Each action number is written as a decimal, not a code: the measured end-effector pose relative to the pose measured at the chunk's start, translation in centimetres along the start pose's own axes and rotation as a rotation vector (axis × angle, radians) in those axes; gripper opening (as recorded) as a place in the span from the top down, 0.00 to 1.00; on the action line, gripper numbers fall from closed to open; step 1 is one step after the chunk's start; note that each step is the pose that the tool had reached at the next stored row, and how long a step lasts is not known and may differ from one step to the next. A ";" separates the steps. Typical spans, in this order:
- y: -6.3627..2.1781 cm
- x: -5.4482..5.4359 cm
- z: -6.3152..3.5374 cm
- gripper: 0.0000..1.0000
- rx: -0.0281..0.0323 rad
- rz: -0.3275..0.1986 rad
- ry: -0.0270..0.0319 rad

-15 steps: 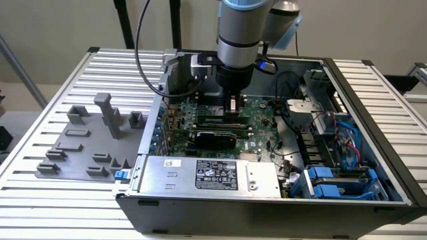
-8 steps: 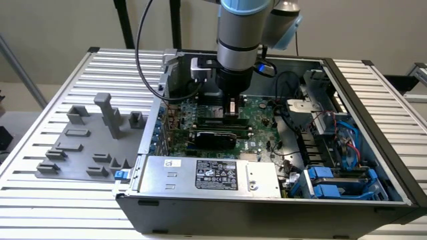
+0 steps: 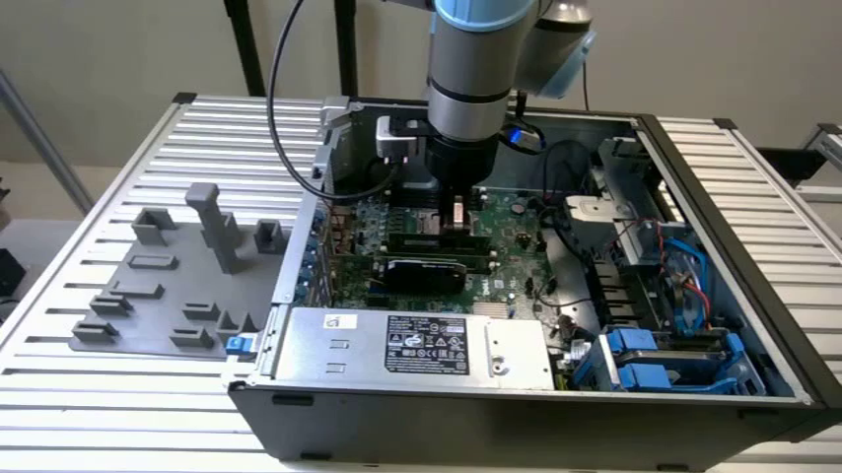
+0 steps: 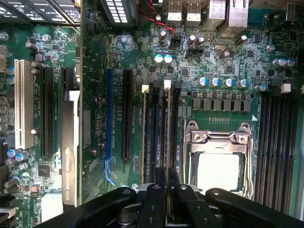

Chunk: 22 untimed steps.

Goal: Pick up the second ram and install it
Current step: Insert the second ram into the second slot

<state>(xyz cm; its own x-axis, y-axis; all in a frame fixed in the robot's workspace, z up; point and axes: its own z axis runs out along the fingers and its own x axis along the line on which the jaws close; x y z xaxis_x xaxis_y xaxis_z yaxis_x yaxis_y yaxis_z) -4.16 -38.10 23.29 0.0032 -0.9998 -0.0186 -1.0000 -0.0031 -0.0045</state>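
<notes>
We are looking down into the open PC case (image 3: pixel 736 296) with the arm lowered over the motherboard (image 4: pixel 228 61), gripper (image 4: pixel 166 187) sitting right above the memory slots (image 4: pixel 159 133) next to the CPU socket (image 4: pixel 218 164); in the wrist view the black fingers (image 4: pixel 154 199) are pinching closed on the second ram (image 4: pixel 166 128), which we are seeing edge-on as a thin pale strip running away from the fingertips along the slot; in the exterior view the gripper (image 3: pixel 455 212) is hanging just above the board near the graphics card (image 3: pixel 421 274), and the stick itself is too small there to make out; stick is standing on its long edge, long axis lying parallel to the slot rows and to the long black expansion slots (image 4: pixel 126 114), flat faces facing sideways toward the CPU socket on one side and the NVIDIA card (image 4: pixel 70 147) on the other; whether the bottom edge is already touching the slot we cannot tell; for doing this step well we are judging: keeping the stick square and upright over one slot, not straddling two, matching the notch, white end latches (image 4: pixel 166 84) open, pressing straight down evenly so neither end is going in first, and no sideways load on the neighbouring slot; grey fixture tray (image 3: pixel 172 296) is lying outside the case
</notes>
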 end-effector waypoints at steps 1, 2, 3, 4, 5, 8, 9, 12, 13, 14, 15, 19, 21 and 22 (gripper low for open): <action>0.00 0.0 0.00 1.00 -0.0001 0.000 0.0007; 0.00 0.0 -0.01 1.00 -0.0001 0.000 0.0009; 0.00 0.0 0.00 1.00 -0.0001 0.000 0.0009; 0.00 0.0 0.00 1.00 -0.0001 0.000 0.0009; 0.00 0.0 0.00 1.00 -0.0001 0.000 0.0010; 0.00 0.0 0.03 1.00 -0.0001 0.001 0.0010; 0.00 0.0 0.05 1.00 -0.0001 0.002 0.0010; -0.02 0.0 0.10 1.00 0.0000 0.003 0.0010; -0.04 0.0 0.12 1.00 0.0000 0.003 0.0009; -0.05 0.0 0.14 1.00 0.0000 0.004 0.0009; -0.05 0.0 0.15 1.00 0.0001 0.005 0.0009; -0.07 0.0 0.22 1.00 0.0000 0.006 0.0011; -0.07 0.0 0.27 1.00 0.0001 0.006 0.0011; -0.07 0.0 0.30 1.00 0.0000 0.006 0.0017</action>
<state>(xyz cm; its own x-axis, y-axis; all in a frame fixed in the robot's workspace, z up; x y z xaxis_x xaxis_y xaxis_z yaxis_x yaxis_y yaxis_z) -4.09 -38.10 22.98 -0.0025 -0.9999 -0.0169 -1.0000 0.0026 -0.0043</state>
